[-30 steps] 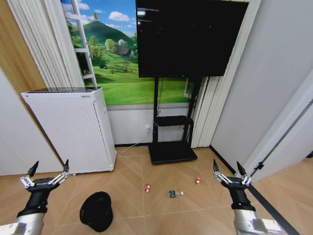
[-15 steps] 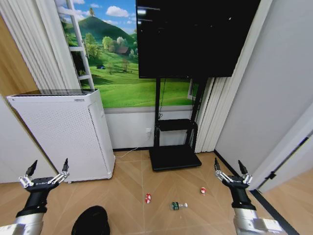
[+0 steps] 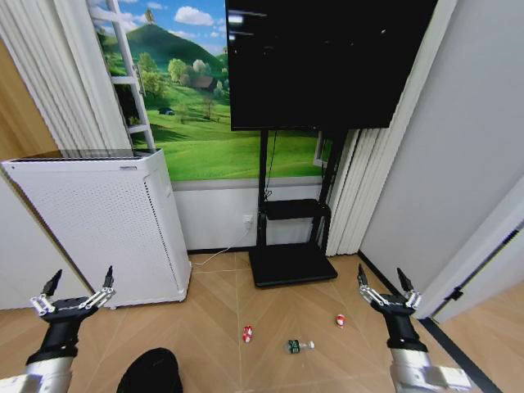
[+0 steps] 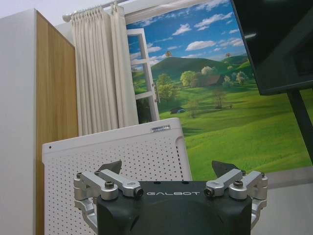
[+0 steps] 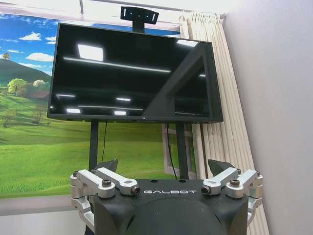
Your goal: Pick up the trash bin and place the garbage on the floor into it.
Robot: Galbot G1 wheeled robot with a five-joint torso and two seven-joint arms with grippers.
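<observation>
Both arms raised and idle above a herringbone floor (image 3: 221, 286), nothing yet picked up.

Left gripper (image 3: 72, 296) spread wide and empty; black mesh trash bin (image 3: 151, 372) just below and slightly inward of it, cut off at the lower edge of the head view. Right gripper (image 3: 388, 293) likewise wide open, holding nothing. Garbage between the two grippers and farther ahead: red-and-white lump (image 3: 247, 333), green-and-white bottle (image 3: 295, 346), second red lump (image 3: 341, 320) nearest the right gripper. Best approach, judging by this layout: lower the left gripper onto the bin's rim, grip squarely, lift without tipping.

Left end effector (image 3: 78, 288) and right end effector (image 3: 389, 286) raised, spread wide.
</observation>
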